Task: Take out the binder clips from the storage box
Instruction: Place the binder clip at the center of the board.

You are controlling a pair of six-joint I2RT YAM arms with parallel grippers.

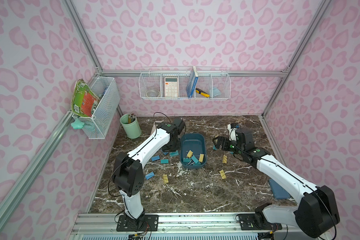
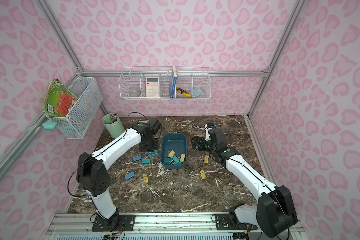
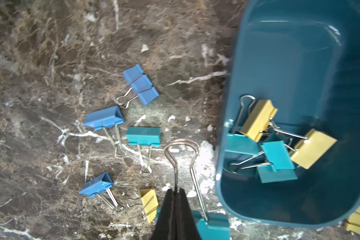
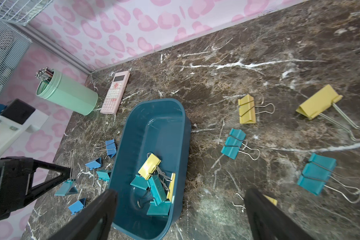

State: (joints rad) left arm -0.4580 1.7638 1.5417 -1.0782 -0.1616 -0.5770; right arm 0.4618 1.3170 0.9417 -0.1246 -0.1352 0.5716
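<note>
1. The storage box [image 1: 192,141] sits mid-table between the two arms. It is dark teal plastic with rounded corners and a raised rim.
2. Binder clips [image 1: 192,159] in mustard yellow and teal, silver wire handles tangled, are heaped at its near end.
3. Loose clips [image 2: 129,175] in blue, teal and yellow lie scattered on the marble table [image 1: 195,187] on both sides of the box.
4. The left gripper [image 3: 176,194] is pressed together on the wire handle of a teal clip [image 3: 213,227], just beside the box.
5. The right gripper [image 4: 180,194] hangs on the box's other side, jaws spread wide — nothing between them.
</note>
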